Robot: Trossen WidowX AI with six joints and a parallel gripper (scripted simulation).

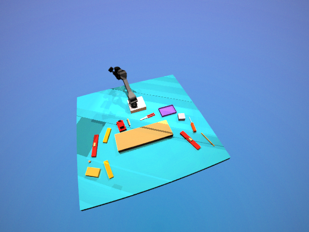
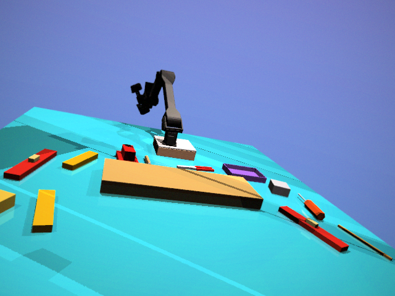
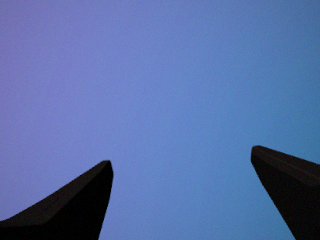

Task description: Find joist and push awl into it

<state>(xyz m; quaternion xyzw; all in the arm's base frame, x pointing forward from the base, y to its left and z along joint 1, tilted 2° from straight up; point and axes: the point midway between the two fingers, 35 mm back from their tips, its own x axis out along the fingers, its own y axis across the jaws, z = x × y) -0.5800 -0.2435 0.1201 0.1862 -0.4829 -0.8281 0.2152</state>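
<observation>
The red and black stud finder [image 1: 120, 122] [image 2: 128, 153] stands on the table behind the left end of the tan floor panel [image 1: 139, 137] [image 2: 143, 178]. The awl [image 1: 128, 121] [image 2: 147, 159], with a light wooden handle, lies between the stud finder and the robot base; in the exterior view the panel hides its tip. No hole shows in the panel, and the joist is hidden. The purple tray [image 1: 167, 110] [image 2: 244, 172] is empty, behind the panel's right end. My gripper [image 3: 182, 160] is open and empty, raised high and away from all these things.
A red-handled tool [image 1: 150, 115] [image 2: 203, 168] lies between panel and base. Right: pale block [image 1: 181, 116], orange screwdriver [image 1: 193, 126], red bar [image 1: 184, 135], thin stick [image 1: 207, 139]. Left: red bar [image 1: 94, 151], yellow bars [image 1: 106, 135] [image 1: 108, 169], yellow block [image 1: 92, 171], tiny brown cube [image 1: 89, 161].
</observation>
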